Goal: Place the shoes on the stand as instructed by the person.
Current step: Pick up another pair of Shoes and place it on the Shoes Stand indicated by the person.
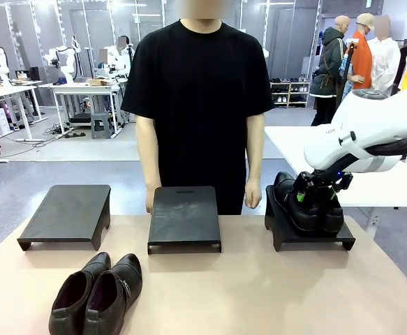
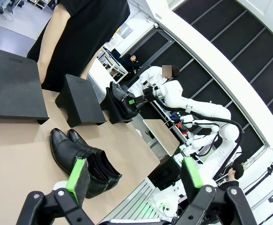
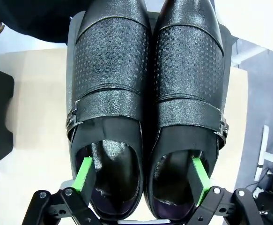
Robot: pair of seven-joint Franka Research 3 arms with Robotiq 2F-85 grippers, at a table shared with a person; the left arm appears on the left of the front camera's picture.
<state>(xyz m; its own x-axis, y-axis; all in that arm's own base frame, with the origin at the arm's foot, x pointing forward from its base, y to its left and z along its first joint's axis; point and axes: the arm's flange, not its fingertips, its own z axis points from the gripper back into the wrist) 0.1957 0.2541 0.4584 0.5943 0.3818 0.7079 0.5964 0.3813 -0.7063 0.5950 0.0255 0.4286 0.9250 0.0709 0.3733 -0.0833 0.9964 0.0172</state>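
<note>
Front view, beige table [image 1: 259,293]: three low black slanted platforms are ranged along the far edge, with the left stand [image 1: 67,213] at 10 o'clock, the middle stand [image 1: 184,216] at 12 and the right stand [image 1: 278,236] at 2. The pair of black glossy textured leather shoes [image 1: 295,208] is seated on the right stand, side by side and touching, toes to the far side. The right gripper [image 3: 142,173] is spread and released, one green-padded finger lowered into each shoe's opening. The pair of very dark brown-black leather shoes [image 1: 98,293], purplish-lined, is lying on the table at 7 o'clock. The left gripper [image 2: 134,172] is held unclenched in the air, grasping nothing. The person [image 1: 200,91] in a black T-shirt is stationed behind the middle stand.
</note>
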